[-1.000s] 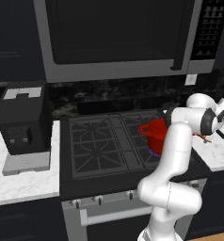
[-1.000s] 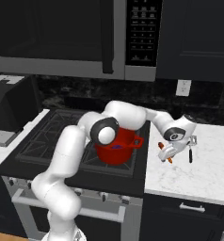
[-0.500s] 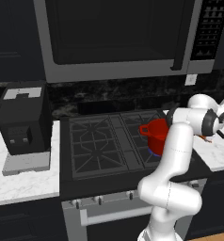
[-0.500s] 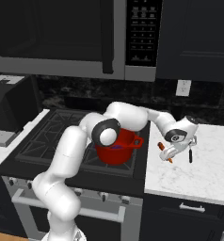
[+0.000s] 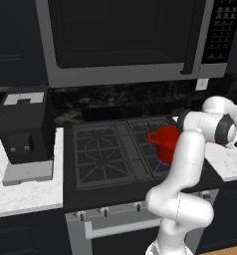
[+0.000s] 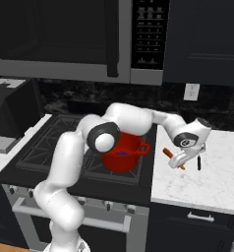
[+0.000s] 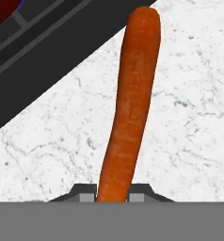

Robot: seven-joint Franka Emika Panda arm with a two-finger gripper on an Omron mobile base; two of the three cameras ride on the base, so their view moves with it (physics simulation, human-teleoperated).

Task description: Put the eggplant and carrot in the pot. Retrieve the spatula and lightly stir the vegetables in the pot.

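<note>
Orange carrot point(image 7: 130, 108) lies on the marble counter point(image 6: 212, 182) right of the stove, pinched by the gripper point(image 6: 180, 158). Something purple, probably the eggplant point(image 6: 120, 153), sits in the pot point(image 6: 123, 156). Carrot and stirring remain.

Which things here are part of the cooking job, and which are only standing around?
Part of the job:
- carrot, gripped in the pincer
- red pot on the stove, something purple inside
- dark utensil on the counter, perhaps the spatula

Only standing around:
- microwave
- black appliance

tool point(image 7: 112, 195) now closed on the carrot point(image 7: 130, 103), previously open
</note>
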